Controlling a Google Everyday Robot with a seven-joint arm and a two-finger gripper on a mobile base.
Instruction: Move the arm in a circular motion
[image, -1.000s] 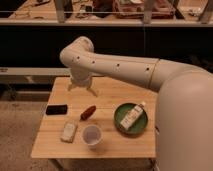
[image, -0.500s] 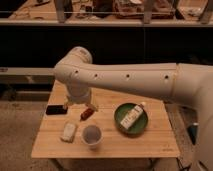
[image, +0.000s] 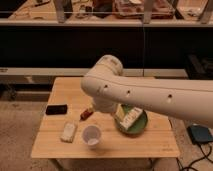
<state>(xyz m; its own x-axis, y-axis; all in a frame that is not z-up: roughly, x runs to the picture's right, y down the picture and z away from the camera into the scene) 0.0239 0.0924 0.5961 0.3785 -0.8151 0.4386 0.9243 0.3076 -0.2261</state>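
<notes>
arm (image: 150, 92) cream-white | claw hidden | plate (image: 141, 128) green | cup (image: 91, 136) white

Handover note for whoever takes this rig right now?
Gripper: not in view, hidden behind the arm, so its position is unknown.
Arm reaches in from the right; its elbow is over the wooden table, partly covering the green bowl.
Also on the table: white cup, black device, small red item, pale packet.
Circle progress can't be judged from this view.

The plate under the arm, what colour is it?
Green; the plate shows best in the camera view. The gripper hangs hidden behind the arm.
</notes>
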